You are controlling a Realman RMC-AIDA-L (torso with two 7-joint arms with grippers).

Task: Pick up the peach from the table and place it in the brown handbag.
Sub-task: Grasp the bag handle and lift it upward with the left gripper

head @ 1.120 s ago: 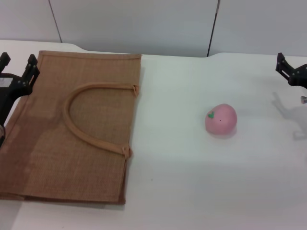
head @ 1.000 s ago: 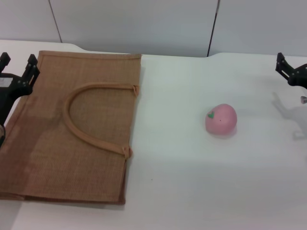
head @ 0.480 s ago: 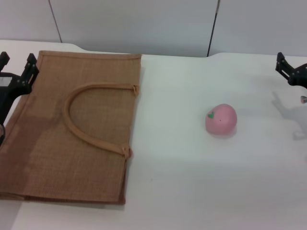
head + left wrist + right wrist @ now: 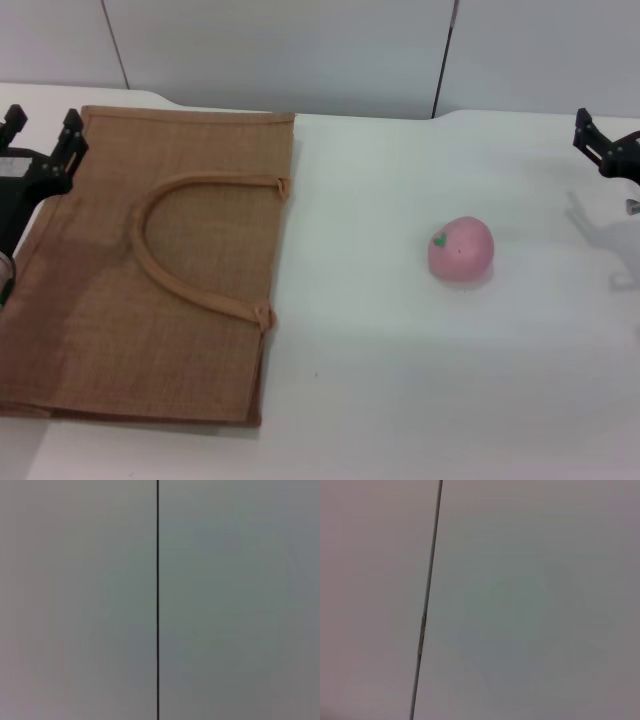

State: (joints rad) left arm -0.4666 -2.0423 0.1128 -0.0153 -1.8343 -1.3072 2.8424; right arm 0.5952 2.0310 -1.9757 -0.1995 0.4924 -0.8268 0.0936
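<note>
While the peach [image 4: 461, 249] sits alone on the white surface [image 4: 400, 380], well apart from the brown handbag [image 4: 150, 265] lying flat to its left, both arms wait at the edges. The left gripper [image 4: 40, 140] hovers by the bag's far left corner, fingers apart. The right gripper [image 4: 605, 150] is at the far right edge; whether its fingers are apart I cannot tell.

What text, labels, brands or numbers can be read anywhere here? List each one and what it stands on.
None: no readable text in any view.
The brown handbag shows plain weave, no label.
The peach bears only a green leaf mark, no writing.
The table is unmarked.
Both wrist views show only blank wall panels.
</note>
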